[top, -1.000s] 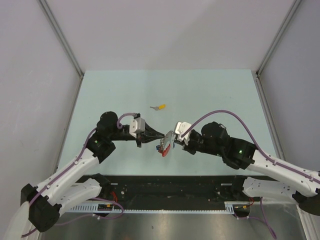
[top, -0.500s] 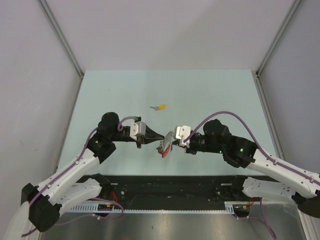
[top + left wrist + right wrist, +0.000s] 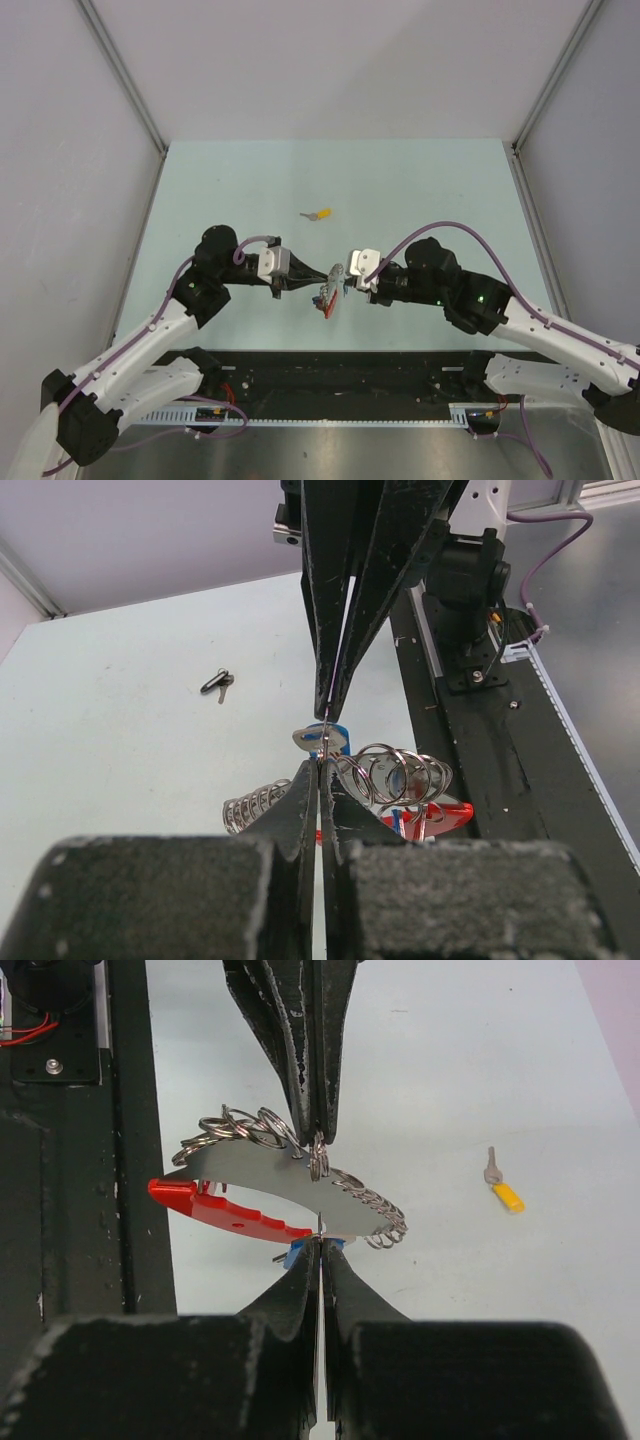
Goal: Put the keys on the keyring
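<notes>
Both grippers meet tip to tip above the table's near middle. My left gripper (image 3: 320,280) (image 3: 320,765) is shut on the thin silver keyring (image 3: 318,1163), which hangs with a coiled chain of rings (image 3: 400,775), a flat silver plate (image 3: 270,1185) and a red strap (image 3: 225,1212) (image 3: 328,308). My right gripper (image 3: 346,284) (image 3: 320,1244) is shut on the blue-capped key (image 3: 322,738), whose blue cap shows beside its fingertips. The key's silver head touches the ring right at the left fingertips. A yellow-capped key (image 3: 320,214) (image 3: 503,1192) lies apart on the table, farther back.
The pale green table (image 3: 420,190) is fenced by grey walls with metal posts at the back corners. A black rail with wiring (image 3: 340,375) runs along the near edge, just below the hanging bundle. The right arm's purple cable (image 3: 440,228) arcs over its wrist.
Both wrists have stayed almost still, only the right one rotating a little, the bundle staying pinched between the tips. Neither grip has changed, and the yellow-capped key has not moved.
</notes>
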Tool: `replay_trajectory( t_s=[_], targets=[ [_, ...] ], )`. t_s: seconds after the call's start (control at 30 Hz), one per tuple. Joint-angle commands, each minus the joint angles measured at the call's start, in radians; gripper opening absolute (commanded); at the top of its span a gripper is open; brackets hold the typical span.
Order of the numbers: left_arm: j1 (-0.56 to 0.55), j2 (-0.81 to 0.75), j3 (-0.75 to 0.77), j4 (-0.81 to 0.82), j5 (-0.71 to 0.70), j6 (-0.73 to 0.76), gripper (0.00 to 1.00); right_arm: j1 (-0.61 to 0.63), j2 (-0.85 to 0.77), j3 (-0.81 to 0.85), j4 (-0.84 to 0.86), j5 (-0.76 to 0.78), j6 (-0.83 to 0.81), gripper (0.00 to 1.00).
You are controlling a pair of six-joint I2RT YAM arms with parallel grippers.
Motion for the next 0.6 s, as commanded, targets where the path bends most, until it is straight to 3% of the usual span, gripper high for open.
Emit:
replay_trajectory(
  t_s=[0.0, 0.57],
  targets=[
    [0.003, -0.028, 0.007, 0.056, 0.044, 0.004, 0.00, -0.002, 0.014, 0.045, 0.068, 0.017, 0.008, 0.00],
    [0.003, -0.023, 0.001, 0.079, 0.039, -0.021, 0.00, 0.007, 0.014, 0.040, 0.068, -0.026, 0.008, 0.00]
  ],
)
